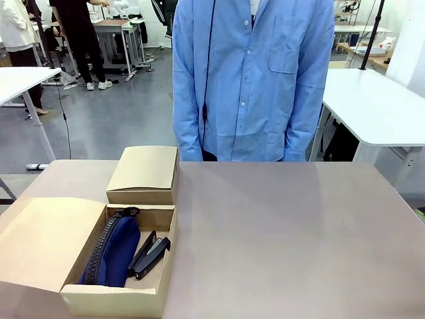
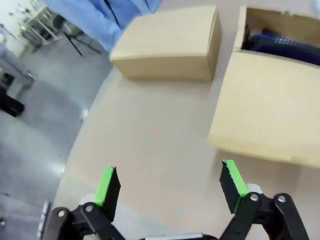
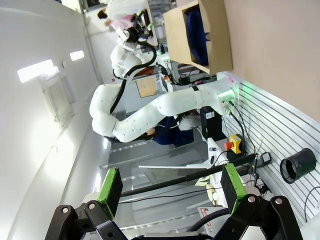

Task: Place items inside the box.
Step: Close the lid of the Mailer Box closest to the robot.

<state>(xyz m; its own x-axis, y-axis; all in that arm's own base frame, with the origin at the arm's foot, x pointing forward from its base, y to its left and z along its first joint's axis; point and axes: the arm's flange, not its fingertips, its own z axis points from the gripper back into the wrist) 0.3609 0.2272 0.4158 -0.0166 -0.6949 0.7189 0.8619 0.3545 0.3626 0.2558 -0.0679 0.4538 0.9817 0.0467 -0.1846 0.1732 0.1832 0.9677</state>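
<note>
Front view: navy pouch almost fully visible in open box.

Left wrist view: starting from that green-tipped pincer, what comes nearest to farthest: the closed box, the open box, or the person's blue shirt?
1. Open box, right of the left pincer.
2. Closed box, straight ahead.
3. Blue shirt, at the top edge.

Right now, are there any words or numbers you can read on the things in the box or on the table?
None can be read.
Navy blue zip pouch in the open brown cardboard box: no lettering shows.
Black stapler: no legible mark.
Closed brown cardboard box: plain, no print.
</note>
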